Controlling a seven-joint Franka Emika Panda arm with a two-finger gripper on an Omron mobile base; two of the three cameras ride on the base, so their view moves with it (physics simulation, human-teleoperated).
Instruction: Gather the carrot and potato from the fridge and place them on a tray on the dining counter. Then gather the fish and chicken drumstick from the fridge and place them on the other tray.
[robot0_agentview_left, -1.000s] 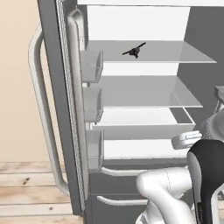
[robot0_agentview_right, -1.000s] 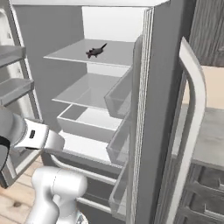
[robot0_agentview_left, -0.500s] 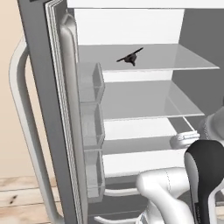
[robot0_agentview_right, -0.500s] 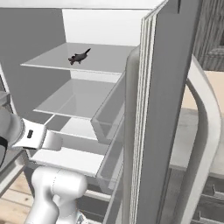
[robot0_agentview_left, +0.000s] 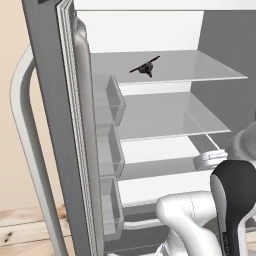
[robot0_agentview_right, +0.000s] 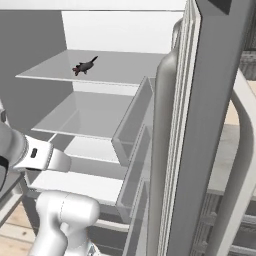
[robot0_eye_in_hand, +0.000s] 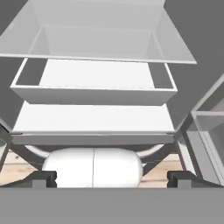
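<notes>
Fridge (robot0_agentview_left: 165, 30) open, glass shelves inside. Top shelf (robot0_agentview_left: 200, 67) (robot0_agentview_right: 55, 67) has one small dark item, looks like the fish (robot0_agentview_left: 146, 67) (robot0_agentview_right: 85, 65), lying near the middle toward the back wall. Next shelf below the fish (robot0_agentview_left: 160, 117) (robot0_agentview_right: 80, 117) bare. Under that, white drawer (robot0_eye_in_hand: 94, 81) (robot0_agentview_left: 150, 150)

You get flat, even rendered light, bright on the fridge (robot0_agentview_left: 150, 40) back wall and greyer on its sides; edges stay sharp, with no glare, blur or hard shadows.
</notes>
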